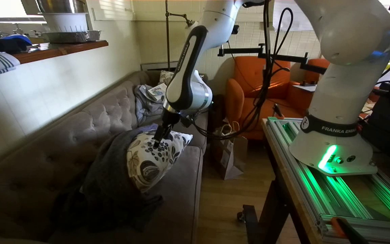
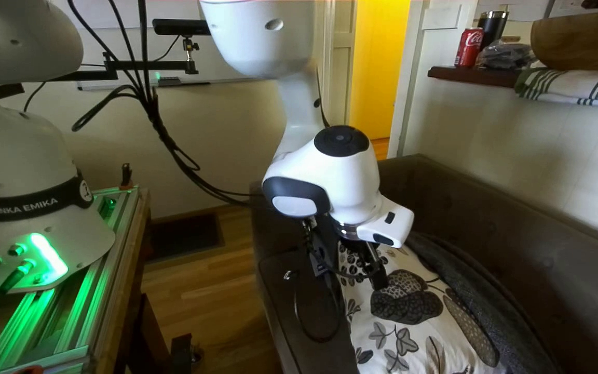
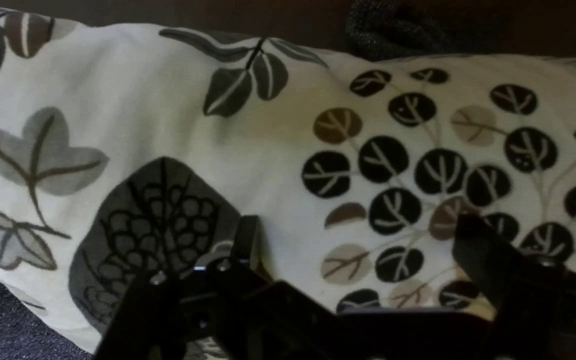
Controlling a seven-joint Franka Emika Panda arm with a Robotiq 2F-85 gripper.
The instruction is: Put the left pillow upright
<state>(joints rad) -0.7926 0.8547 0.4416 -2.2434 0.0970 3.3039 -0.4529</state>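
A dark blanket (image 1: 108,166) bunches on the tufted sofa (image 1: 181,193) against the leaf-printed pillow (image 1: 157,161), which lies tilted there; over it the jaws gape wide, gripping nothing. Beyond: a paper bag (image 1: 230,159) on wooden floor (image 1: 217,203), an orange armchair (image 1: 249,73), a pale wall (image 1: 152,42).

One leaf-print pillow (image 1: 164,160), one dark blanket (image 1: 108,173), one sofa (image 1: 181,189) — one robot arm (image 1: 354,37), one gripper (image 3: 358,235), one red can (image 2: 469,48).

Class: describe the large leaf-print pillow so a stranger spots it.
Find the tufted sofa. On it, touching a dark blanket and beneath the tool, is the pillow. Unlike the plain blanket, it is off-white with dark leaves and circles.
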